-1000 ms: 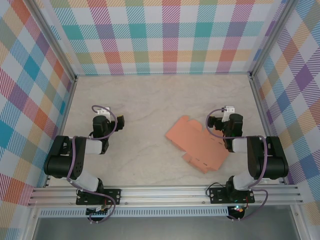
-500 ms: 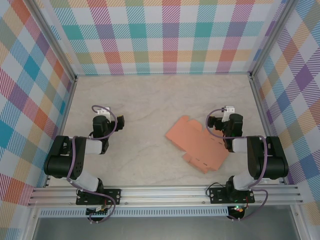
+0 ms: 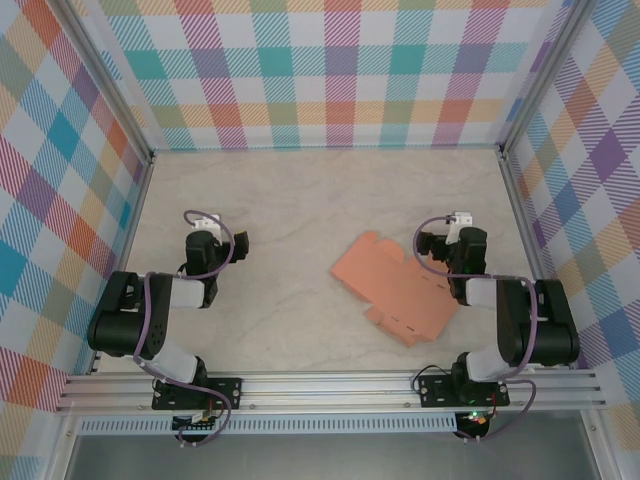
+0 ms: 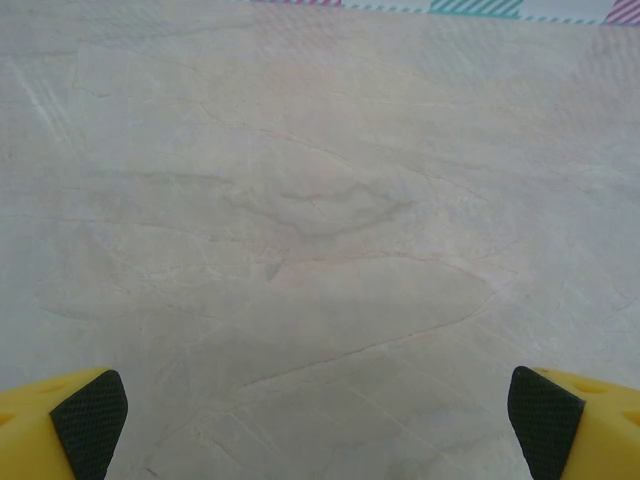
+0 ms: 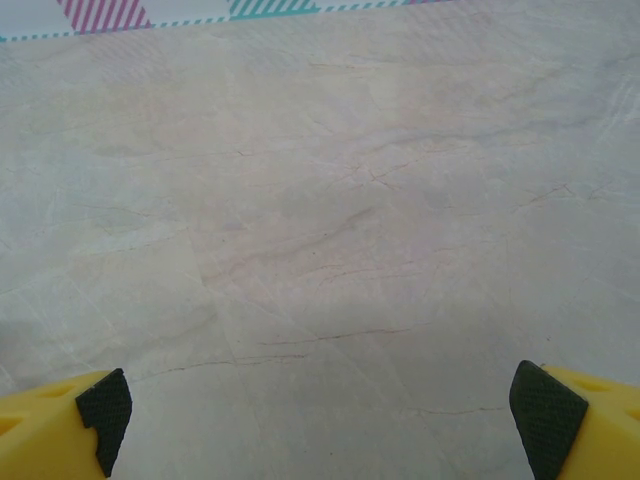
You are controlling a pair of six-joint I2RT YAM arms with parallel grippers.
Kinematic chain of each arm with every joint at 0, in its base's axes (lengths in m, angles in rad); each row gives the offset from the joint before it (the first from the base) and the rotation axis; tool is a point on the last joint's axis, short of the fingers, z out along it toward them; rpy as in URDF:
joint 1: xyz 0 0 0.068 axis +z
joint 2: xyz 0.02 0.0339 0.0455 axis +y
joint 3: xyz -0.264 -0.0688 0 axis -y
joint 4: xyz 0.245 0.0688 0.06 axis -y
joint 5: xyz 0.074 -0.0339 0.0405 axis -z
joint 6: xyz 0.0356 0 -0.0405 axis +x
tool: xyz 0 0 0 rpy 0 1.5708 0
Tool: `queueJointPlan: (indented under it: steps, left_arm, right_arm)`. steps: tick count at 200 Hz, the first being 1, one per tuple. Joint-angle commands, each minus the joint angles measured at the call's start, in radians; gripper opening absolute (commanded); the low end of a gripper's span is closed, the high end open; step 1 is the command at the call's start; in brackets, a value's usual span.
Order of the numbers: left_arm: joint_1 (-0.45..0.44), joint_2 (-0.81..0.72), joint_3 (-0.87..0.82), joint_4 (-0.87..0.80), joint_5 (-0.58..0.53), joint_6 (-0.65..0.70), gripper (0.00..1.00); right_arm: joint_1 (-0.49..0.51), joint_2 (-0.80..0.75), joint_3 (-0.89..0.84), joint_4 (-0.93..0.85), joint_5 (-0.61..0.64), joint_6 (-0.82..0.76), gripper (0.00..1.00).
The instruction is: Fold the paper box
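Top external: finds the paper box point(image 3: 397, 288) lying flat and unfolded on the marbled table point(image 3: 300, 200), toward 4 o'clock of its middle. Puts it just at 8 o'clock of the right gripper point(image 3: 450, 243), well apart from the left gripper point(image 3: 212, 238) off at 9 o'clock.

Left wrist: shows yellow fingertips point(image 4: 88, 412) spread wide at the lower corners, holding nothing, bare table between.

Right wrist: shows likewise fingertips point(image 5: 548, 410) wide apart, gripping nothing.
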Motion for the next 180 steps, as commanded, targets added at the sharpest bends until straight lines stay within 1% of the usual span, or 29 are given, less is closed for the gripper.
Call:
queueJointPlan:
  steps: [1, 7, 13, 20, 28, 36, 43, 51, 55, 59, 65, 71, 74, 78, 80, 85, 90, 98, 109, 118, 124, 136, 144, 148, 163, 180]
  left_arm:
    - [-0.005, -0.074, 0.127, -0.266, -0.095, -0.025, 1.0]
    - [-0.014, -0.089, 0.174, -0.38, -0.161, -0.064, 1.0]
    - [-0.018, -0.107, 0.213, -0.465, -0.188, -0.103, 1.0]
    - [-0.02, -0.135, 0.246, -0.556, -0.172, -0.142, 1.0]
    - [-0.025, -0.175, 0.281, -0.65, -0.156, -0.191, 1.0]
    - [-0.036, -0.215, 0.308, -0.72, -0.156, -0.244, 1.0]
    - [-0.041, -0.251, 0.321, -0.758, -0.147, -0.284, 1.0]
    - [-0.044, -0.285, 0.329, -0.775, -0.136, -0.329, 1.0]
    - [-0.045, -0.3, 0.334, -0.785, -0.142, -0.374, 1.0]
    - [-0.044, -0.312, 0.338, -0.797, -0.174, -0.441, 1.0]
    - [-0.045, -0.322, 0.355, -0.874, -0.258, -0.612, 1.0]
    - [-0.04, -0.325, 0.378, -1.004, -0.332, -0.798, 1.0]
    - [-0.033, -0.323, 0.388, -1.066, -0.34, -0.883, 1.0]
    - [-0.015, -0.318, 0.392, -1.098, -0.315, -0.932, 1.0]
    - [-0.007, -0.313, 0.393, -1.094, -0.289, -0.935, 1.0]
    - [0.004, -0.302, 0.392, -1.068, -0.239, -0.913, 1.0]
    - [0.002, -0.289, 0.399, -1.058, -0.217, -0.885, 1.0]
    - [-0.02, -0.266, 0.426, -1.099, -0.257, -0.878, 1.0]
    - [-0.062, -0.23, 0.471, -1.175, -0.314, -0.884, 1.0]
    - [-0.089, -0.201, 0.499, -1.207, -0.302, -0.866, 1.0]
    - [-0.107, -0.181, 0.508, -1.203, -0.255, -0.833, 1.0]
    - [-0.143, -0.145, 0.506, -1.138, -0.092, -0.752, 1.0]
    - [-0.166, -0.117, 0.502, -1.097, 0.008, -0.712, 1.0]
    - [-0.178, -0.102, 0.506, -1.095, 0.039, -0.705, 1.0]
    - [-0.22, -0.058, 0.535, -1.149, 0.067, -0.706, 1.0]
    - [-0.249, -0.052, 0.538, -1.174, 0.095, -0.704, 1.0]
  right_arm:
    - [0.002, -0.167, 0.093, -0.249, 0.094, 0.029, 1.0]
    - [0.003, -0.207, 0.13, -0.337, 0.114, 0.029, 1.0]
    - [0.003, -0.238, 0.175, -0.42, 0.15, 0.044, 1.0]
    - [0.002, -0.261, 0.229, -0.498, 0.212, 0.077, 1.0]
    - [0.002, -0.27, 0.306, -0.595, 0.313, 0.148, 1.0]
    - [0.001, -0.26, 0.407, -0.755, 0.419, 0.263, 1.0]
    - [-0.003, -0.242, 0.508, -0.899, 0.467, 0.325, 1.0]
    - [-0.012, -0.22, 0.601, -1.012, 0.454, 0.325, 1.0]
    - [-0.013, -0.207, 0.638, -1.051, 0.438, 0.316, 1.0]
    - [-0.014, -0.19, 0.676, -1.096, 0.412, 0.312, 1.0]
    - [-0.017, -0.158, 0.736, -1.173, 0.352, 0.302, 1.0]
    - [-0.017, -0.11, 0.807, -1.245, 0.27, 0.278, 1.0]
    - [-0.016, -0.085, 0.834, -1.278, 0.211, 0.26, 0.99]
    - [-0.014, -0.052, 0.878, -1.321, 0.142, 0.24, 0.96]
    - [-0.01, -0.029, 0.904, -1.357, 0.097, 0.231, 0.94]
    - [-0.001, 0.0, 0.935, -1.4, 0.057, 0.222, 0.94]
    - [0.01, 0.03, 0.96, -1.44, 0.013, 0.201, 0.94]
    - [0.035, 0.067, 0.983, -1.498, -0.038, 0.152, 0.93]
    - [0.056, 0.1, 0.992, -1.55, -0.077, 0.088, 0.94]
    - [0.061, 0.149, 1.018, -1.614, -0.161, 0.031, 0.94]
    - [0.064, 0.196, 1.06, -1.684, -0.192, 0.005, 0.93]
    - [0.095, 0.281, 1.142, -1.809, -0.205, -0.044, 0.92]
    - [0.117, 0.312, 1.166, -1.845, -0.196, -0.064, 0.91]
    - [0.125, 0.32, 1.168, -1.847, -0.192, -0.071, 0.91]
    - [0.142, 0.34, 1.158, -1.83, -0.19, -0.086, 0.9]
    - [0.147, 0.381, 1.153, -1.802, -0.209, -0.096, 0.89]
